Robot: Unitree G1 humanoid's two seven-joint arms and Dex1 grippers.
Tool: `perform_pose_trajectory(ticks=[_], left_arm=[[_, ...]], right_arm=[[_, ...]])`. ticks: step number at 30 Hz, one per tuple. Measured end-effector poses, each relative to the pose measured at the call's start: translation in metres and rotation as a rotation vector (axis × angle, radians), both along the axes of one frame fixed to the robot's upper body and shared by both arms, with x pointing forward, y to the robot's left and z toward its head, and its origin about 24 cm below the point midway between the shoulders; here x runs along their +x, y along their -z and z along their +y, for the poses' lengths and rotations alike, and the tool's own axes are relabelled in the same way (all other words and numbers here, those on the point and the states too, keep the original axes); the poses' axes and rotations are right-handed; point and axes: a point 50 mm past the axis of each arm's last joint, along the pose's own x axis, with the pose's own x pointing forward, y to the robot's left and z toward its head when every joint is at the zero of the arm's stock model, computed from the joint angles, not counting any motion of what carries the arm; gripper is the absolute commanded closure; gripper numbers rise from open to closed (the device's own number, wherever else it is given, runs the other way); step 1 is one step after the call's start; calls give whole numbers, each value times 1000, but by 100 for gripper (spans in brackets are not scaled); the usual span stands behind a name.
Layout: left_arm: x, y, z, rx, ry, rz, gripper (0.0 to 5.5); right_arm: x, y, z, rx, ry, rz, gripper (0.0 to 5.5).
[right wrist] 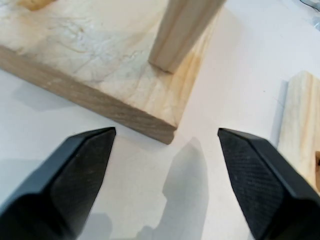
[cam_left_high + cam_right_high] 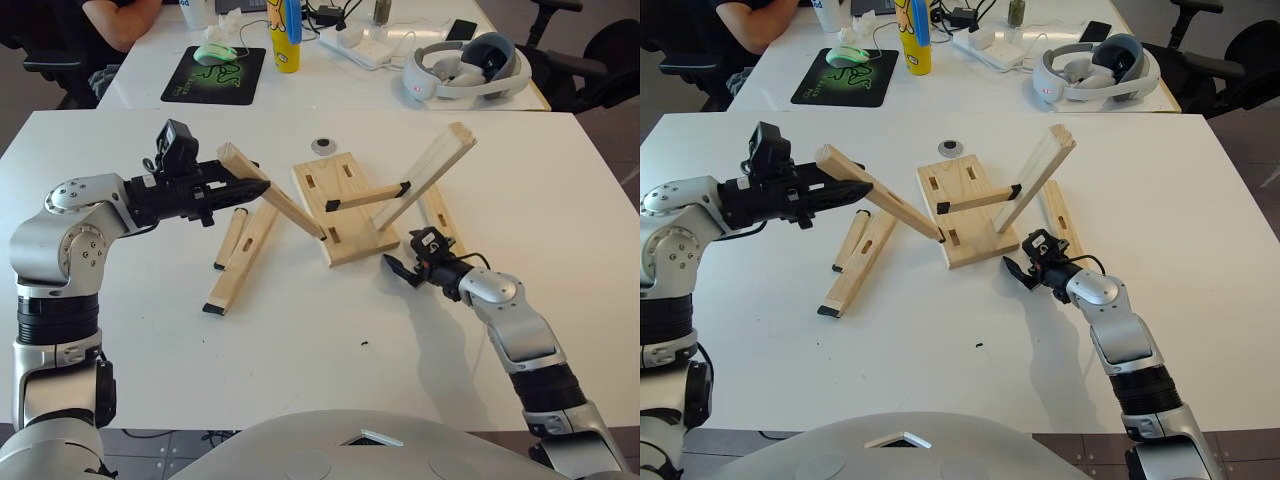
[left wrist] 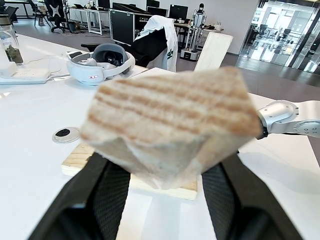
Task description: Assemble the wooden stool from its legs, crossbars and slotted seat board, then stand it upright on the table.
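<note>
The left gripper (image 2: 245, 186) clamps a slanted leg (image 2: 290, 208) meeting the seat board (image 2: 360, 225). The right gripper (image 1: 166, 135) gapes wide at its corner, empty.

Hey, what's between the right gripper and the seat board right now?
Only bare table: in the right wrist view, the open right gripper faces the seat board corner with nothing in the gap.

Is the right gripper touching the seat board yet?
Apart. The right wrist view shows the right gripper open, both fingers short of the seat board corner, with bare table between each fingertip and the wood.
</note>
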Motion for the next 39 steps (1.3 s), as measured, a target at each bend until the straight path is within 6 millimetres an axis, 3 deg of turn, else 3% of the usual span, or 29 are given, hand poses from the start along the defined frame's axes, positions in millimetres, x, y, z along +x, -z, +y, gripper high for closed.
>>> perform_pose_trajectory(ticks=[11, 15, 24, 27, 32, 36, 39], left_arm=[[2, -16, -1, -14, 15, -41, 347], [1, -15, -7, -3, 34, -46, 347], [-3, -14, -7, 8, 15, -53, 347], [-3, -12, -6, 7, 2, -50, 347], [-3, -10, -8, 11, 12, -44, 347], [-2, -7, -10, 12, 21, -28, 347], [-1, -6, -11, 15, 27, -25, 347]], right_arm=[[-1, 0, 1, 10, -13, 4, 171], [-8, -2, 2, 37, -40, 29, 228], [-28, -41, -4, 293, -55, 11, 356], [-32, -35, 3, 424, -15, 44, 408], [-22, -21, 22, 525, 30, 50, 472], [-15, -12, 35, 537, 45, 35, 536], [-8, -4, 40, 512, 60, 35, 550]])
